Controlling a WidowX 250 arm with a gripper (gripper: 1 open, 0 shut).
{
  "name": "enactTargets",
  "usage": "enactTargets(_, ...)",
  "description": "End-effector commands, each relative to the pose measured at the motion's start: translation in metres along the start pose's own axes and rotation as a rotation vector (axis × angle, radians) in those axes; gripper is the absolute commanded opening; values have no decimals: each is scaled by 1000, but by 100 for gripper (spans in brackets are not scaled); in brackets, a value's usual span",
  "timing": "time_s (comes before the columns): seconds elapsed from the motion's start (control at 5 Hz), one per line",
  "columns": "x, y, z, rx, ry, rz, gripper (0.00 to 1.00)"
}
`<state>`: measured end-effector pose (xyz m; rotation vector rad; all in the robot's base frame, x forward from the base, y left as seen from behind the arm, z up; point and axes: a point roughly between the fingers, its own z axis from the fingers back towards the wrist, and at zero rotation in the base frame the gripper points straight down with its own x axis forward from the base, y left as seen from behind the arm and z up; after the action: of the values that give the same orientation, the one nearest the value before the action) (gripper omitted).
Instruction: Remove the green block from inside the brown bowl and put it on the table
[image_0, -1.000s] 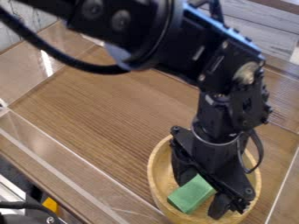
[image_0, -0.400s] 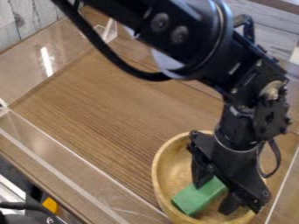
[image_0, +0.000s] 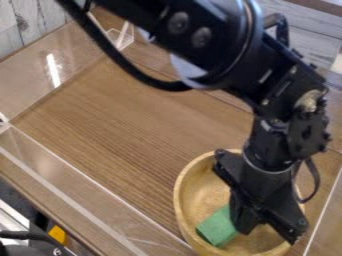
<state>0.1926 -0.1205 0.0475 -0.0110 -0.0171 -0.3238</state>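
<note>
Now, green block (image_0: 217, 229) lying inside the brown bowl (image_0: 186, 190), its right end hidden behind the black arm's (image_0: 274, 140) jaws, jaws pressed together there, no grip on the block, bowl near the worktop's (image_0: 120, 120) front right corner.

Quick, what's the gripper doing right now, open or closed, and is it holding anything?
Gripper: fingers closed on nothing, in front of one end of the green block, which lies inside the brown bowl, not yet lifted.
</note>
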Motion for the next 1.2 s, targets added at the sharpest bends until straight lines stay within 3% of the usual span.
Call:
enactTargets(0.0, 0, 10, 12, -4, -32, 14, 0)
enactTargets(0.4, -11, 15, 30, -7, -40, -15, 0)
enactTargets(0.8, -12, 23, 22, -3, -41, 12, 0)
enactTargets(1.0, -8, 26, 23, -3, -40, -11, 0)
